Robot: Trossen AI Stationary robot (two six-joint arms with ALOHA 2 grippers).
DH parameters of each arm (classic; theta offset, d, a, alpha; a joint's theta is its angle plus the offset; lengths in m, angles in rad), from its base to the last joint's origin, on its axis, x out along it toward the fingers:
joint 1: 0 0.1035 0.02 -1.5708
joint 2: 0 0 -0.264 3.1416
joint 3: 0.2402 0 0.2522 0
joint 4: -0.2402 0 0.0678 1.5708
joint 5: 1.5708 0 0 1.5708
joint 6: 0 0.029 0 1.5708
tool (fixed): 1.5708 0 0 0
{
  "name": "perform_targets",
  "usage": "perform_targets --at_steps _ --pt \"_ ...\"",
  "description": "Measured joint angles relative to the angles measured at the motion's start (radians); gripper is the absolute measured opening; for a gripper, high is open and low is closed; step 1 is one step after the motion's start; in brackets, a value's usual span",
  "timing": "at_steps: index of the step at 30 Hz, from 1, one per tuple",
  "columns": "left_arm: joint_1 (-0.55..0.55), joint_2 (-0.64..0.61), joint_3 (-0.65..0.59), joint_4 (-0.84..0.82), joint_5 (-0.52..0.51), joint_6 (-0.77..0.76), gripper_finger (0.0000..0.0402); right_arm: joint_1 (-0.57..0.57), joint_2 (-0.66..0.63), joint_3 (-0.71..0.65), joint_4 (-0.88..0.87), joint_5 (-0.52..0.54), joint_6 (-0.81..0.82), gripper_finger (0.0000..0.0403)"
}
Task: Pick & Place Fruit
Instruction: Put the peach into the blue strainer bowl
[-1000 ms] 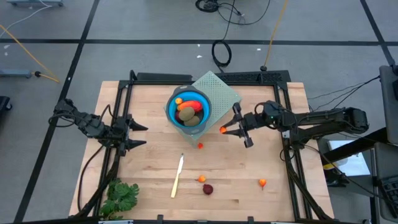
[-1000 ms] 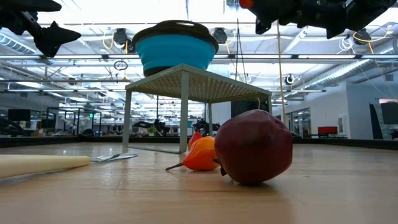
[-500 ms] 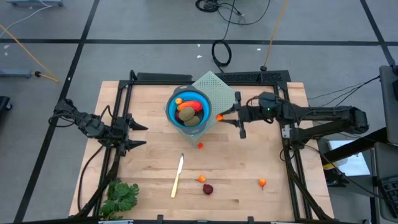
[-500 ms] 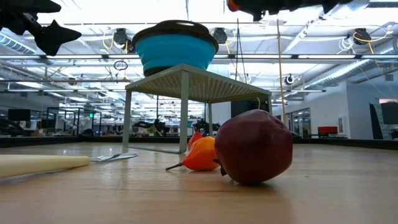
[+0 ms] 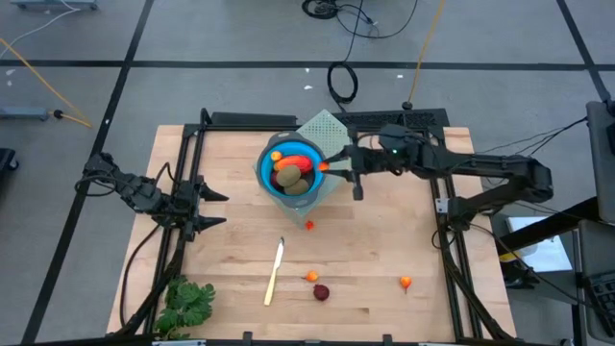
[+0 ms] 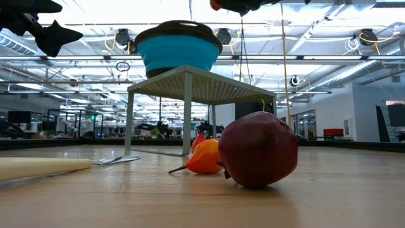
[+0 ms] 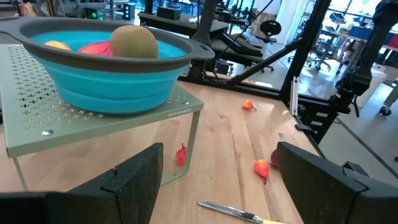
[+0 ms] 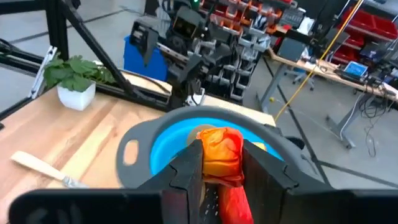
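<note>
My right gripper (image 8: 214,163) is closed on a small orange-red fruit piece (image 8: 221,152), pinched between both fingers so it cannot roll free while I carry it over. In the high view the same gripper (image 5: 327,165) sits at the rim of the blue bowl (image 5: 263,173), with the piece just over the edge; I judge the next move to be a release once it is fully above the opening.

The bowl stands on a pale green perforated stand (image 5: 338,132), which lifts it above the table; that is why I hold the piece high and come in from the side. Already inside lie a larger orange-red oblong (image 5: 300,160), a brown-green oval (image 5: 288,175) and a small orange bit (image 5: 276,156).

My left gripper (image 5: 213,208) waits well apart on the other side of the table, fingers spread and empty, clear of the bowl.

Farther out on the wood, fruit remains to fetch: a tiny red bit (image 5: 308,225) just beside the stand, an orange piece (image 5: 312,277) next to a dark red ball (image 5: 321,291), and another orange piece (image 5: 405,282) off alone. The cream stick (image 5: 275,272) and leafy bunch (image 5: 186,304) stay put, not being fruit.
</note>
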Motion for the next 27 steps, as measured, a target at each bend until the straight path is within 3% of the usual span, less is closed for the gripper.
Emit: perform_targets --at_steps 11,27 --pt "0.000 0.000 0.000 0.000 0.000 -0.003 0.0312 -0.026 0.143 0.068 -0.017 -0.003 -0.019 0.0089" --pt "0.000 0.000 0.000 0.000 0.000 -0.009 0.0312 -0.031 0.219 0.069 -0.050 -0.004 -0.071 0.0089"
